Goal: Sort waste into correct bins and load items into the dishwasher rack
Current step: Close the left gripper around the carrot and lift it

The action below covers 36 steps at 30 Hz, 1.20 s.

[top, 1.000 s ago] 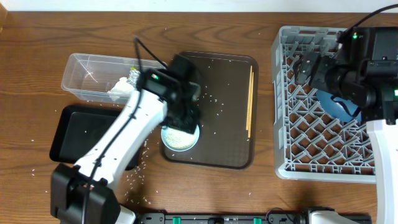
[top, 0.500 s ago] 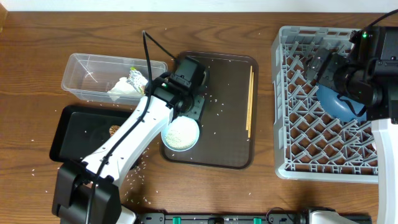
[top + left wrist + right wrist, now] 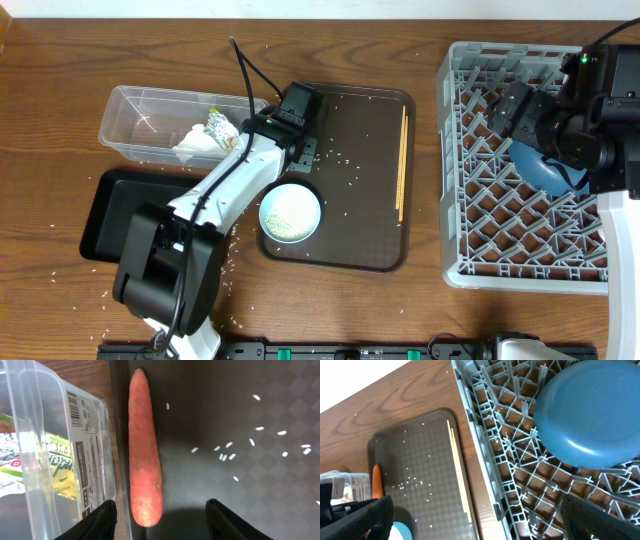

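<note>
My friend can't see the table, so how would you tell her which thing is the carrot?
Find the dark-brown serving tray in the middle of the table. The carrot lies flat along its edge nearest the clear tub. It is the only orange thing there, long and pointed, far bigger than the tiny white rice grains scattered nearby.

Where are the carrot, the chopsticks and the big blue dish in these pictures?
carrot [image 3: 145,455]: left wrist view, middle of its orange body.
chopsticks [image 3: 401,165]: overhead view, halfway along the pair.
blue dish [image 3: 592,412]: right wrist view, centre of its rounded surface.
</note>
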Motion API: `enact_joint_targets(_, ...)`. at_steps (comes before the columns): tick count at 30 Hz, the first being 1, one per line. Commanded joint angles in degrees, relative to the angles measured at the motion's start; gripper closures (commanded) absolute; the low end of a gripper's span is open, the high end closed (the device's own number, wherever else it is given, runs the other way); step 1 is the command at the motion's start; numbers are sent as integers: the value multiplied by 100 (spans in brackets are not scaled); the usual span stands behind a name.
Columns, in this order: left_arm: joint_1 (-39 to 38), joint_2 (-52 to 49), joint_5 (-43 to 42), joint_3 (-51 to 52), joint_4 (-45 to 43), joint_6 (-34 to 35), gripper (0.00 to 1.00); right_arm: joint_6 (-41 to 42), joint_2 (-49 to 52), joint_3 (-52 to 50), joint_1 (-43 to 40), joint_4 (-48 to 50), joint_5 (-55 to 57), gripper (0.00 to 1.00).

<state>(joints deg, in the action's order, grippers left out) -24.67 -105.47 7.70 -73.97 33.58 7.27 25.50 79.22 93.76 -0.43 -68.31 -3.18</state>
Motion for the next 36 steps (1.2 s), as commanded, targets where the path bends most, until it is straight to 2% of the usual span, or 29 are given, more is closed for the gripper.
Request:
enact_joint_targets(1, 79, -203, 0, 7, -96, -4, 42, 83, -2, 20, -2, 9, -24, 1)
enact_joint_targets(5, 81, -417, -345, 7, -205, -15, 42, 83, -2, 20, -2, 22, -22, 1)
enact_joint_targets(21, 72, -776, -409, 28, -402, -164, 43, 83, -2, 20, -2, 37, -24, 1)
enact_joint_targets(26, -28, -804, -1128, 28, -428, -140, 47, 83, -2, 20, -2, 33, -24, 1)
enact_joint_targets(36, -140, -474, -988, -144, -262, -52, 47, 81, -2, 20, -2, 22, -22, 1)
